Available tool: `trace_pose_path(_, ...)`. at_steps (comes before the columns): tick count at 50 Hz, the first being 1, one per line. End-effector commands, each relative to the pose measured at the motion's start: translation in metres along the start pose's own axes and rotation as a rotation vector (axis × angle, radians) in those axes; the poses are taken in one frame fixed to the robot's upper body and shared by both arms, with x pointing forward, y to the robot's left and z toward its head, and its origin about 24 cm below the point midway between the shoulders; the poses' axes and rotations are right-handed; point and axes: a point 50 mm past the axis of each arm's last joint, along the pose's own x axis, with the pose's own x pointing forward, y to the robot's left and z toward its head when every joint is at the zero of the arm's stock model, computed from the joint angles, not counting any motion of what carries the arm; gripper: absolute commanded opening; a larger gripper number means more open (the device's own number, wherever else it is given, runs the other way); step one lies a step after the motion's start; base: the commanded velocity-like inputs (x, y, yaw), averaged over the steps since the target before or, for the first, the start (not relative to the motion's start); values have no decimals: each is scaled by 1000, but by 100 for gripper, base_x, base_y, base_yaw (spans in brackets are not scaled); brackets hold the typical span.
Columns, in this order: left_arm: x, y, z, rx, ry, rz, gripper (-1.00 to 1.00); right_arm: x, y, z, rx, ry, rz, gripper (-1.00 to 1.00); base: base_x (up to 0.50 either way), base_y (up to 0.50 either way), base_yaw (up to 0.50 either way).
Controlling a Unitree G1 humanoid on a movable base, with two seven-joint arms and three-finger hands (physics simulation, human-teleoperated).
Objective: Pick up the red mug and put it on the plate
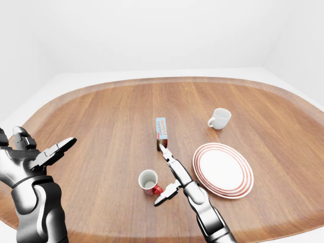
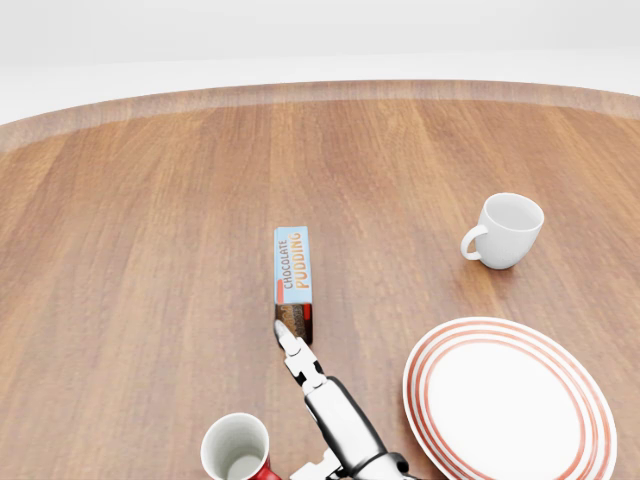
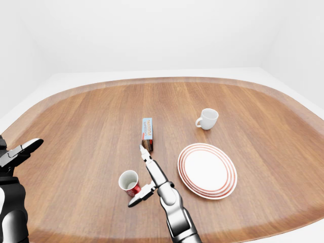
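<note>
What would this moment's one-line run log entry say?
phase: reaching | right hand: open, beside red mug, not gripping | left hand: open, raised, away | plate: bare | mug: upright on table

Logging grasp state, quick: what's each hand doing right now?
Left hand: open, empty.
Right hand: open beside the red mug, not gripping.
</note>
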Motion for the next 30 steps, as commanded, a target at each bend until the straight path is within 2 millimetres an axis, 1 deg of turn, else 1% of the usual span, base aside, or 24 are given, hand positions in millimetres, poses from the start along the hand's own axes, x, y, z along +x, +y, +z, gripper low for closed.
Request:
trace_pose_path(1,0,0,0,1,1,0,100,5,11,-19,-21,69,32,100,0,0,0)
trace_pose_path(12,0,0,-2,4,9,-1,100,9,16,-25,-33,94,50,100,0,0,0)
trace_pose_path(21,0,1,-2,3,8,0,100,15,25,-31,-73,126,75,100,0,0,0)
trace_pose_path(24,0,1,-1,2,6,0,100,19,25,-38,-59,143,88,100,0,0,0)
trace_pose_path(30,-1,0,-1,1,4,0,100,21,28,-41,-45,158,104,100,0,0,0)
